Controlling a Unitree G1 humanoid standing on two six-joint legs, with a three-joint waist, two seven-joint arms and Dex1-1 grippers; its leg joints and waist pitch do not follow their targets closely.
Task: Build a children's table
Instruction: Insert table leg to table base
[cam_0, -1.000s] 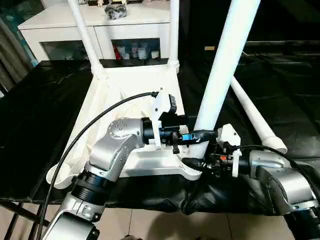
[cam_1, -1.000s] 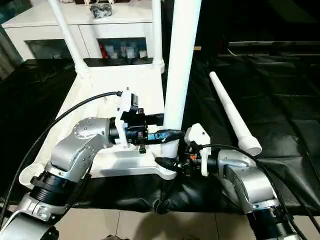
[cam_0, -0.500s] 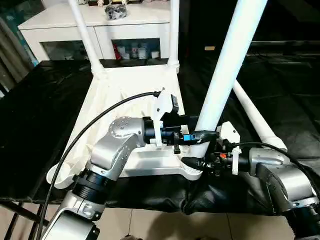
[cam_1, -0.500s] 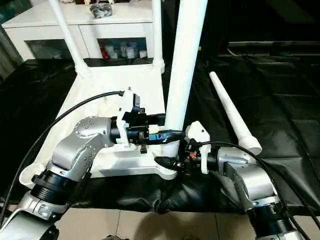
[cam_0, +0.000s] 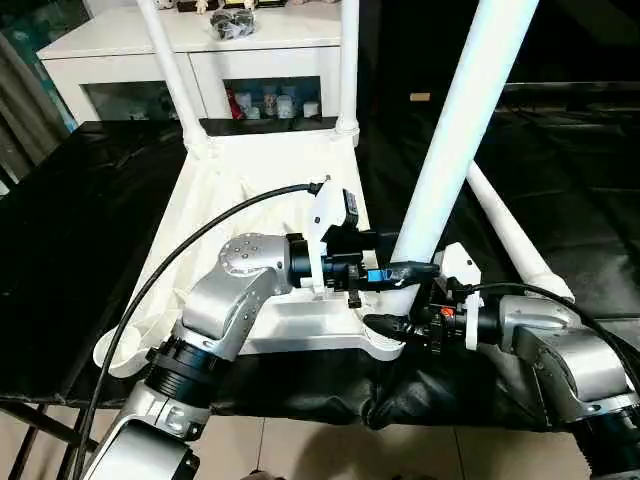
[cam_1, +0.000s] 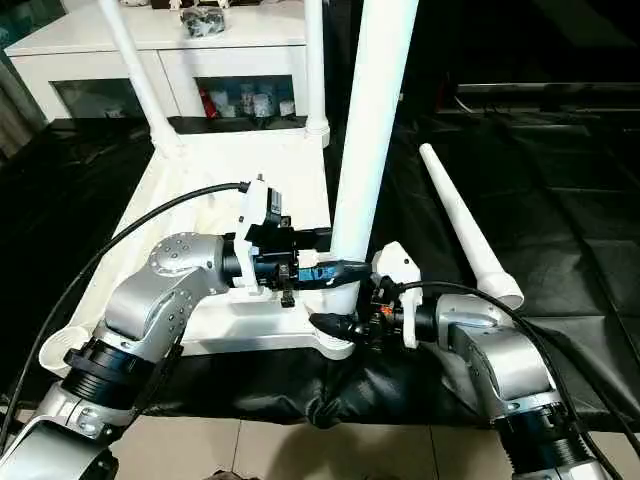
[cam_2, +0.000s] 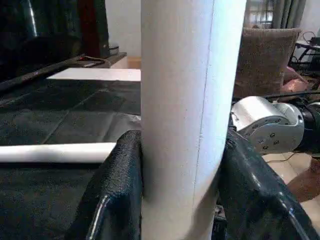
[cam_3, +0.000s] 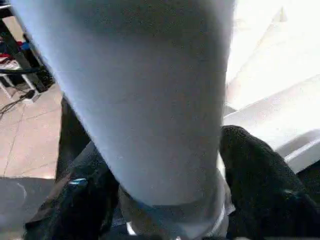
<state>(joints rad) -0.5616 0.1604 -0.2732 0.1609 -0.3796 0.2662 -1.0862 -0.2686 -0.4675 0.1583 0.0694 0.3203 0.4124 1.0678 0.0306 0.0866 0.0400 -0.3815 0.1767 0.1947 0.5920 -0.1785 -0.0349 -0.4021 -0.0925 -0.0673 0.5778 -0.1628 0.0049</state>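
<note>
The white tabletop lies upside down on black sheeting. Two white legs stand in its far corner sockets. A third leg rises from the near right corner, leaning to the right. My left gripper is shut on this leg just above the socket, its fingers pressed on both sides. My right gripper is lower, at the leg's base, with a finger on each side. A fourth leg lies loose on the sheeting to the right.
A white cabinet with glass doors stands behind the work surface. The black sheeting covers the surface and hangs over its near edge. The tabletop's near left corner socket reaches that edge. Tiled floor shows below.
The held leg's top has leaned a little further to the right. My right gripper has opened slightly at the leg's base. My left gripper keeps its hold.
</note>
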